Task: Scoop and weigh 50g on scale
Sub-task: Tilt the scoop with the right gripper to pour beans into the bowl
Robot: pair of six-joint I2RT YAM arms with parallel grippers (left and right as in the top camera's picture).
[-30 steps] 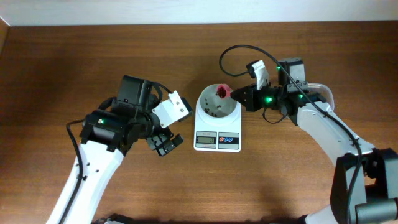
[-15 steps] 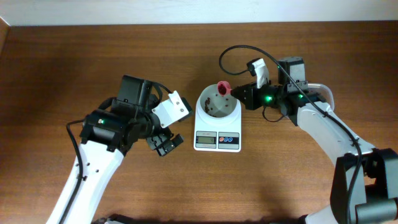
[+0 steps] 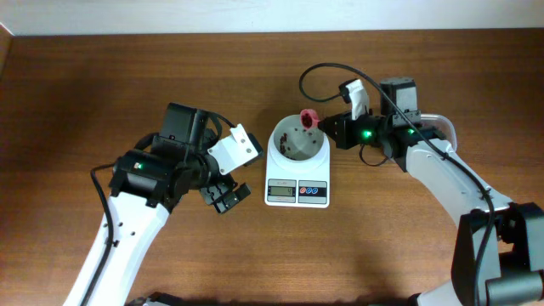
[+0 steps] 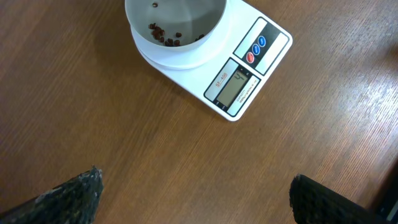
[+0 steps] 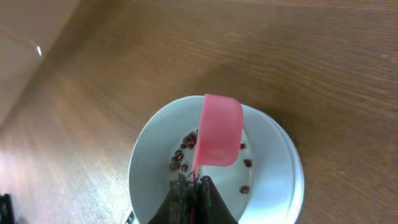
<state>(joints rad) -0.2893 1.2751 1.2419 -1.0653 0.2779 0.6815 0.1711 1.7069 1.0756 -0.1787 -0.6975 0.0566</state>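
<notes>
Scoop (image 5: 219, 130) is still at the upper-right rim of the bowl (image 5: 149, 180), my right claw (image 5: 189, 190) clamped on it, left claw (image 4: 196, 199) wide. Just a few beans (image 5: 183, 149) on the scale (image 4: 249, 68), so lots left, I reckon.

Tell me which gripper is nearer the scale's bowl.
Right. The right gripper, shut on the pink scoop, holds it over the bowl from the scale's right side. The left gripper hangs open above the table, off to the scale's left, apart from it.
</notes>
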